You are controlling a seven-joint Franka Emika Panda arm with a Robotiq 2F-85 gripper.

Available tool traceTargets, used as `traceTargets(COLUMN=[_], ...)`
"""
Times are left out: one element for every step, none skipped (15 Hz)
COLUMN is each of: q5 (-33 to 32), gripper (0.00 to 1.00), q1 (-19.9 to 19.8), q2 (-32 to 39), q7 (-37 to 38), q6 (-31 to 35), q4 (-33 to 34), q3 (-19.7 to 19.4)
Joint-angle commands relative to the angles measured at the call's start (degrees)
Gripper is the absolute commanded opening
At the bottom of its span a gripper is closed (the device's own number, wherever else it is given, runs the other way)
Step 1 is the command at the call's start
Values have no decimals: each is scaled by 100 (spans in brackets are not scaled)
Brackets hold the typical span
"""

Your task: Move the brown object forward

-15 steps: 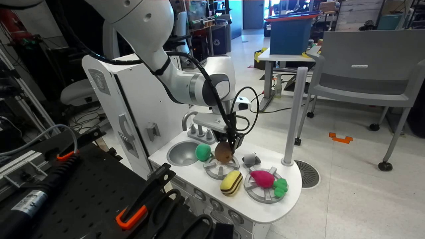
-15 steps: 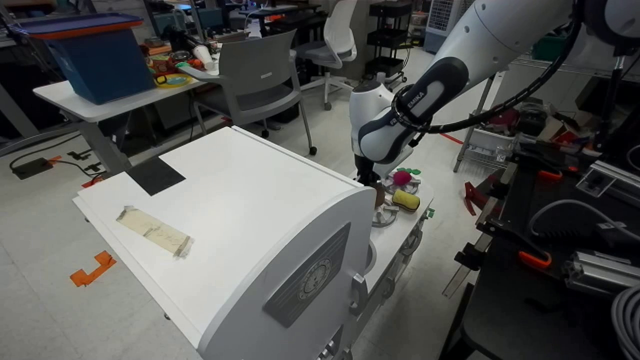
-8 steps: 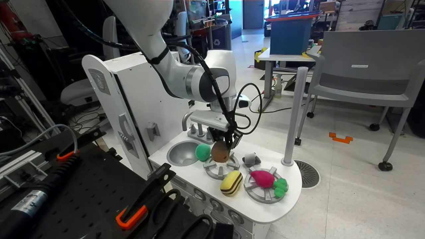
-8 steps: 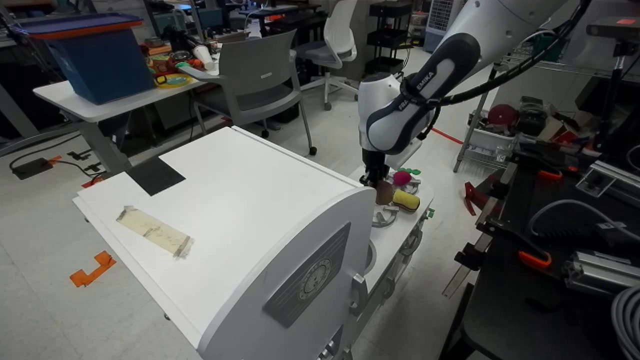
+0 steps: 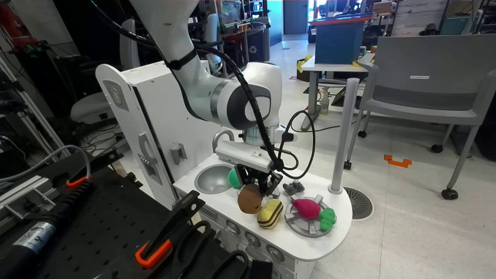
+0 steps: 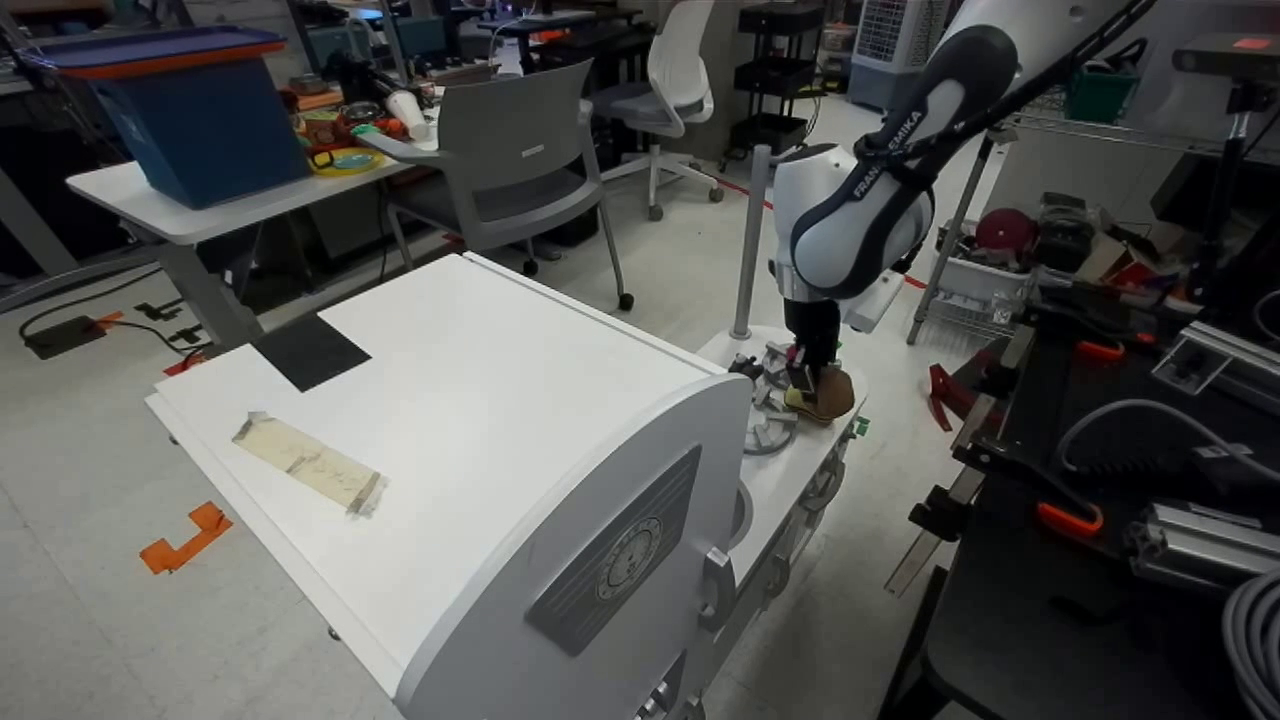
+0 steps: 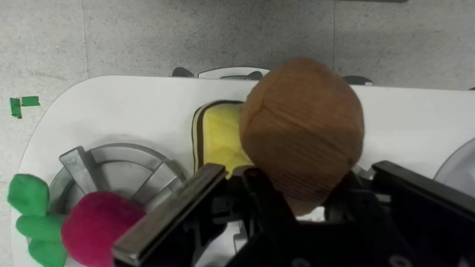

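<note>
The brown object (image 7: 304, 118) is a round brown lump. My gripper (image 7: 302, 176) is shut on it; in the wrist view the dark fingers (image 7: 178, 207) stand on either side of it. The brown object shows below the gripper in both exterior views (image 5: 249, 199) (image 6: 837, 394) and appears to hang above the counter near its front edge. The yellow-and-dark striped piece (image 5: 270, 214) lies on the counter beside and partly under it; in the wrist view the striped piece (image 7: 219, 133) is partly covered. The exact finger contact is dark and hard to see.
The green ball (image 5: 233, 179) lies by the sink (image 5: 207, 184), partly behind the gripper. A pink beet (image 5: 308, 208) with green leaves lies on a burner ring. A grey piece (image 5: 293, 188) lies behind it. A post (image 5: 345, 135) and a tall white cabinet (image 5: 178, 116) flank the counter.
My gripper and the brown object have moved from above the burner near the sink toward the counter's front edge, beside the striped piece. The burner ring is uncovered. The other toys stay put.
</note>
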Motion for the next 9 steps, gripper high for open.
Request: traceTargets(q5=[-121,-136,-160,-167,-179,-197,-212,-226,-246], gripper=[6,6,6,6,6,6,6,6,6], q1=[-84,-54,-27,-5,29,73,120,168,202], q2=[-171,-158,-111,-72,-33,51,125,204,259], q7=[-280,-317,-360,-373,-375,-362,-329,-297,-288], q6=[399,537,673,764,844,929,987,1043,1135], q4=[-502,-575,-592,-604,-604,-537,-472,-391,-355], q3=[212,246,278,304,310,299,275,246,231])
